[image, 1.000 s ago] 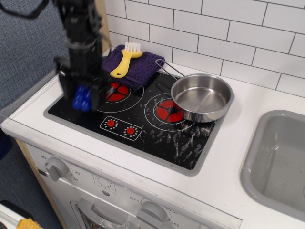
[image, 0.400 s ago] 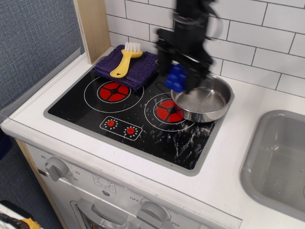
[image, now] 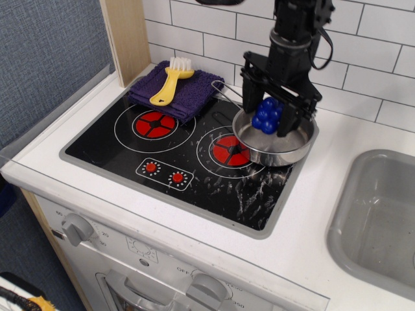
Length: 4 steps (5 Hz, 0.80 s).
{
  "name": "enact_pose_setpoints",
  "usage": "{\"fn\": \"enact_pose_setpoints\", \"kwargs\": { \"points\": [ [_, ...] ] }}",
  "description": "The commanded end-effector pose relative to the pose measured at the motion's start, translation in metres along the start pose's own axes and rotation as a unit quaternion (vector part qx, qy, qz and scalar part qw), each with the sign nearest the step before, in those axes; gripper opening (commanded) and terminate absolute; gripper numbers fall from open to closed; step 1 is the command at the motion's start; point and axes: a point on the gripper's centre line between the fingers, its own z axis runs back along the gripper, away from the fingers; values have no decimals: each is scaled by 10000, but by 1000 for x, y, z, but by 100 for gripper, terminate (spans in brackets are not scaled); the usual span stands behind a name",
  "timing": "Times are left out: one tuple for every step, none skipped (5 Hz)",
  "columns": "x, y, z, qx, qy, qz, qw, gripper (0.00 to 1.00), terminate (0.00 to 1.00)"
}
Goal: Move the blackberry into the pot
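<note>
The blue bumpy blackberry (image: pixel 266 115) is held between the fingers of my black gripper (image: pixel 268 116), just above the inside of the pot. The pot (image: pixel 275 146) is a shallow shiny steel pan standing at the back right corner of the black toy stove, its wire handle (image: pixel 225 92) pointing back left. The gripper is shut on the blackberry and hangs straight down over the pot's middle. I cannot tell if the berry touches the pot's bottom.
A yellow brush (image: pixel 170 81) lies on a purple cloth (image: pixel 179 94) at the stove's back left. A grey sink basin (image: pixel 379 217) is at the right. A white tiled wall runs behind. A wooden post (image: pixel 126 35) stands at the back left.
The gripper carried the blackberry from the left side of the stove rightward, and it now hangs lower over the middle of the pot.
</note>
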Motion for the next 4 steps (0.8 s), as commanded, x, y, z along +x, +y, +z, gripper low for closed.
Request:
{"fn": "enact_pose_setpoints", "kwargs": {
  "points": [
    [-3, -12, 10, -8, -96, -197, 9998, 100, 0],
    [-4, -13, 15, -57, -123, -225, 9997, 100, 0],
    [-10, -6, 34, -148, -325, -49, 9994, 100, 0],
    [-22, 4, 59, -196, -562, 308, 9978, 100, 0]
  ]
}}
